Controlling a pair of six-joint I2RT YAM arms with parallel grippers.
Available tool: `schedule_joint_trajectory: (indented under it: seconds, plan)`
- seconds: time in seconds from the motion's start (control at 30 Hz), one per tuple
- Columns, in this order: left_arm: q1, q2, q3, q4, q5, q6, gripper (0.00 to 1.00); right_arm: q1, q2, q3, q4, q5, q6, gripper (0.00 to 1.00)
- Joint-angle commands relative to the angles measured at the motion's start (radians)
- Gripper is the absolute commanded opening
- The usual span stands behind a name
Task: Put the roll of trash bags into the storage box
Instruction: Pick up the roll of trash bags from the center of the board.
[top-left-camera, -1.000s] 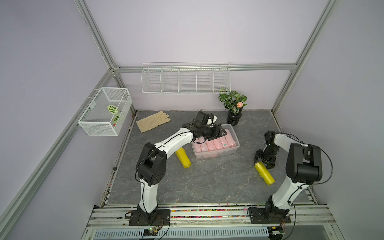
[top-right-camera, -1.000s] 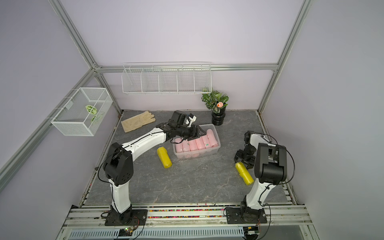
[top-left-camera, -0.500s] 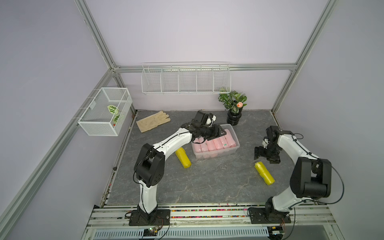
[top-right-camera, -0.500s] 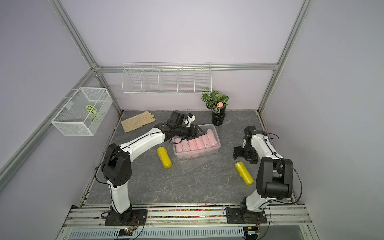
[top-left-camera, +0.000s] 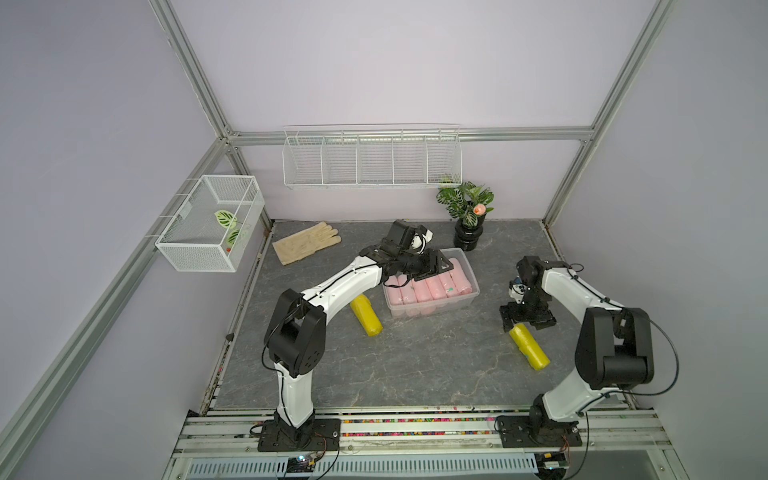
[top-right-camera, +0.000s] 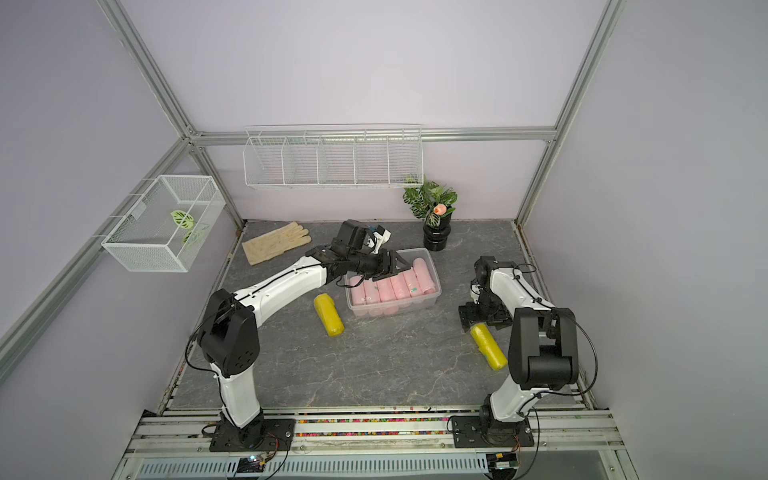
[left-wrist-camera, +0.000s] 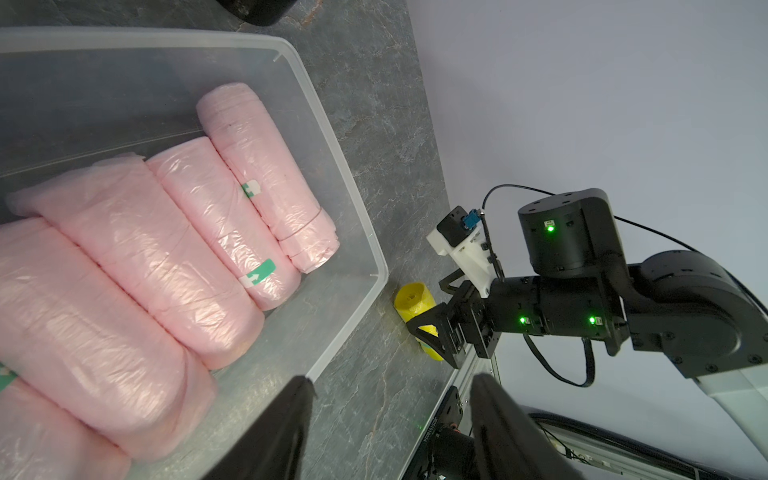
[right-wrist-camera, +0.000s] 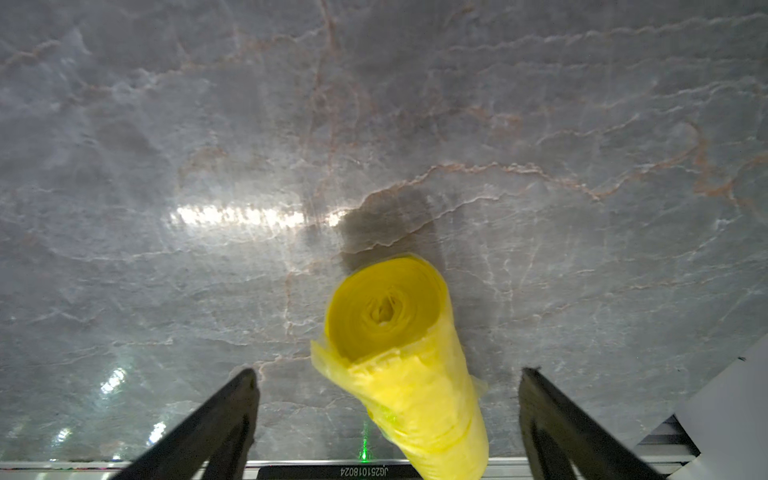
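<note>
My right jaws gape astride the end of the yellow cylindrical trash-bag roll (right-wrist-camera: 399, 365), lying at 4 o'clock from the clear plastic storage box (top-left-camera: 457, 302); left jaws parted, empty. Risk: end-grip, slick roll could swivel free

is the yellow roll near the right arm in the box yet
Out: yellow roll lies on the table, apart from the storage box, at the open right gripper.

there are two yellow rolls (top-left-camera: 366, 316) (top-left-camera: 529, 347), one clear box (left-wrist-camera: 124, 39), one glove (top-left-camera: 307, 247), one potted plant (top-left-camera: 467, 208), two wire baskets (top-left-camera: 208, 224) (top-left-camera: 372, 162) and two robot arms (top-left-camera: 345, 284) (top-left-camera: 569, 291). the pink rolls (top-left-camera: 435, 286) number at least five; stacked, their full count cannot be told.
</note>
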Motion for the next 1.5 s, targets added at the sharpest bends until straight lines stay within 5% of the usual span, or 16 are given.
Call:
schedule_joint_trajectory:
  seconds: [0.0, 0.57, 0.87, 1.47]
  plan:
    - [0.007, -0.032, -0.017, -0.009, 0.018, 0.022, 0.65, 0.012, 0.042, 0.006, -0.039, 0.014, -0.037, 0.98]
    - [0.009, -0.031, -0.034, -0.004, 0.016, 0.012, 0.65, 0.038, 0.172, 0.027, -0.084, 0.186, -0.009, 0.8]
    - [0.014, -0.035, -0.05, 0.008, 0.014, 0.005, 0.65, 0.038, 0.195, 0.038, -0.077, 0.15, 0.013, 0.64]
    - [0.018, -0.028, -0.04, 0.001, 0.003, 0.002, 0.65, 0.036, 0.305, 0.27, -0.093, 0.035, 0.065, 0.52]
